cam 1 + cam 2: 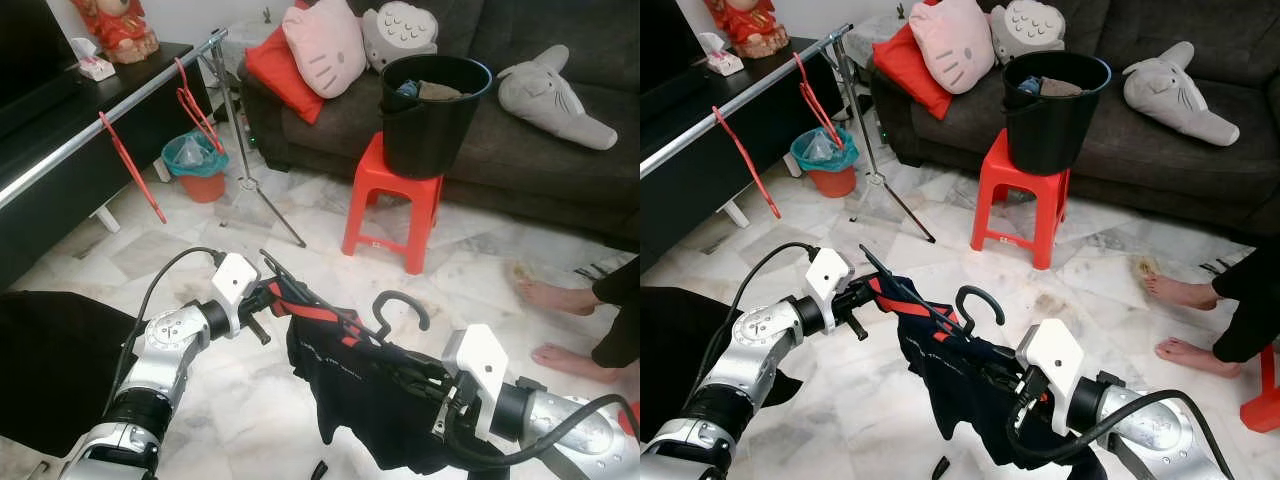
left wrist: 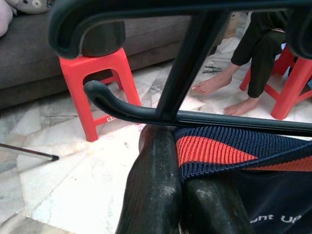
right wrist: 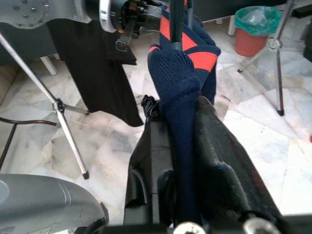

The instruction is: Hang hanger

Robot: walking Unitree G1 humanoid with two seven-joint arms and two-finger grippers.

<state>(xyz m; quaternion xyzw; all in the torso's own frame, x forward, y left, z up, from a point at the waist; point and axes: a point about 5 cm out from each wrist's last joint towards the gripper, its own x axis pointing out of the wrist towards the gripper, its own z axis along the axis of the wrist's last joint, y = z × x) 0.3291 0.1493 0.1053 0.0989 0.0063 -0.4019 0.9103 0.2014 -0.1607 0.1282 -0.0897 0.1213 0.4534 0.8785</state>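
A black hanger (image 1: 400, 305) carries a navy shirt (image 1: 345, 385) with red stripes, and I hold it low in front of me between both arms. My left gripper (image 1: 272, 296) is shut on the striped collar (image 2: 214, 151); its fingers (image 2: 156, 195) press together there. On the shirt's other shoulder my right gripper (image 1: 425, 378) is shut, with navy cloth (image 3: 180, 97) pinched between its fingers (image 3: 219, 165). The silver rail (image 1: 110, 115) runs along the upper left with two red hangers (image 1: 195, 105) on it.
The rail's tripod stand (image 1: 245, 150) has legs spread on the marble floor. A red stool (image 1: 385, 205) bears a black bucket (image 1: 432, 110) before the sofa (image 1: 560, 170). A teal bin (image 1: 195, 165) stands behind. A person's bare feet (image 1: 560, 300) are at the right. A black garment (image 1: 50, 370) hangs at lower left.
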